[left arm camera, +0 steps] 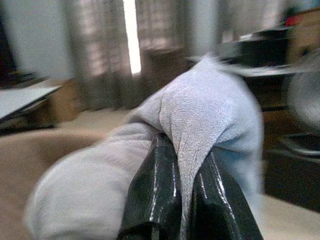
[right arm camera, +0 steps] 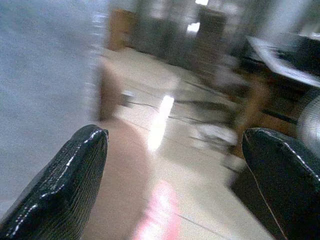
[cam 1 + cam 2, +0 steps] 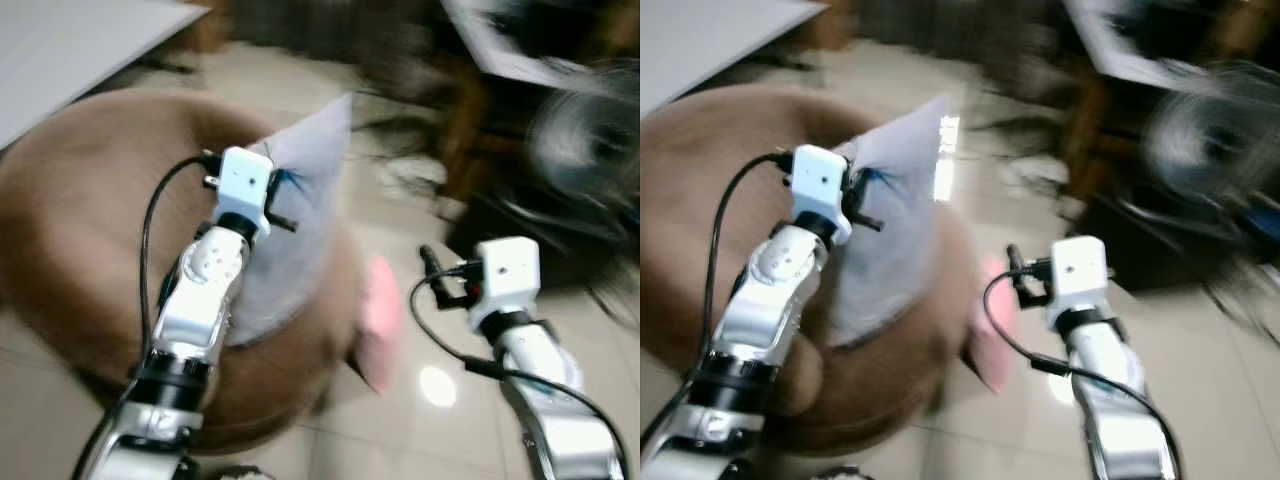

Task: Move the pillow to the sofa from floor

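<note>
Two grippers are in play above a round brown sofa seat (image 3: 70, 230) that fills the nine o'clock side of the head view. The left gripper (image 1: 181, 176) is pinching a fold of the pale grey pillow (image 3: 295, 215), its black fingers (image 1: 152, 200) pressed tight on the fabric; the pillow hangs over the seat's three o'clock edge, seemingly touching it. Further toward three o'clock, the right gripper (image 2: 175, 185) hovers over the tiled floor (image 3: 330, 90) with its fingers spread wide, holding nothing. A pink thing (image 3: 380, 320) lies blurred beside the seat. The risk, as I judge it: only a thin fold is held, so a swing could pull the cloth free, or an early release near the edge could let the pillow slide back to the floor.
</note>
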Controlling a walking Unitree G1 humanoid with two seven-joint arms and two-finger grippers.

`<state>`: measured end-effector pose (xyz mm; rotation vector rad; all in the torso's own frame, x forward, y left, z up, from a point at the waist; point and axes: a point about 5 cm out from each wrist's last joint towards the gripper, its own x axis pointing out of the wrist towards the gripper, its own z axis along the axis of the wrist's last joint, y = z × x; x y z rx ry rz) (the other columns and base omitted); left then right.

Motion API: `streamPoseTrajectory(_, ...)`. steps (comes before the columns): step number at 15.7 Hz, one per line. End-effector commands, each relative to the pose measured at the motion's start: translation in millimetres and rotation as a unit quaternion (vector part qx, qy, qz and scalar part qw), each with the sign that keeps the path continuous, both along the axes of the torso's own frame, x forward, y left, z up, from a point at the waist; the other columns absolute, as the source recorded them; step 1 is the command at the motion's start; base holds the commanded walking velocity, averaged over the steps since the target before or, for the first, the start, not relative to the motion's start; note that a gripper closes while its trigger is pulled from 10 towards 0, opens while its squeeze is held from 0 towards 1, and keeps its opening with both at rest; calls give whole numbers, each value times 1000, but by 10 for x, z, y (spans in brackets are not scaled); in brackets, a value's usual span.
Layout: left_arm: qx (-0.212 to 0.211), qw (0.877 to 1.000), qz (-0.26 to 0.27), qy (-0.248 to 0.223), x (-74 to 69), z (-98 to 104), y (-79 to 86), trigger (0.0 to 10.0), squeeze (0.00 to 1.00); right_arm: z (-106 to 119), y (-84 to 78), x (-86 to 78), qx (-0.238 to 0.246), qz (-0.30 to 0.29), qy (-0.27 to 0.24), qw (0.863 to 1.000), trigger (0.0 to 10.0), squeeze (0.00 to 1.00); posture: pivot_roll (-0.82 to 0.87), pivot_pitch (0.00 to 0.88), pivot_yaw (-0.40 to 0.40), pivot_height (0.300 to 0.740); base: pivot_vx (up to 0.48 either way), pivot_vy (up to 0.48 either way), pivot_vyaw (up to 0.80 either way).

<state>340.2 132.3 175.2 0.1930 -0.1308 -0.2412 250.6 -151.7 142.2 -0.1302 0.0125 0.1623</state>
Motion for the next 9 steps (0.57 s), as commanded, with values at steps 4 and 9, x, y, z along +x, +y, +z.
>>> streamPoseTrajectory(4, 20, 999, -44, -12, 202, 115, -279, 10000, 0, -35, -191, -33, -4, -37, 5, 999, 10000, 0, 69, 0, -91, 740, 373, 0, 0)
streamPoseTrajectory(9, 97, 993, -4, 74, 403, -116, -249, 10000, 0, -97, -156, -102, -1, -7, 23, 1000, 10000, 0, 77, 23, -75, 740, 75, 0, 0)
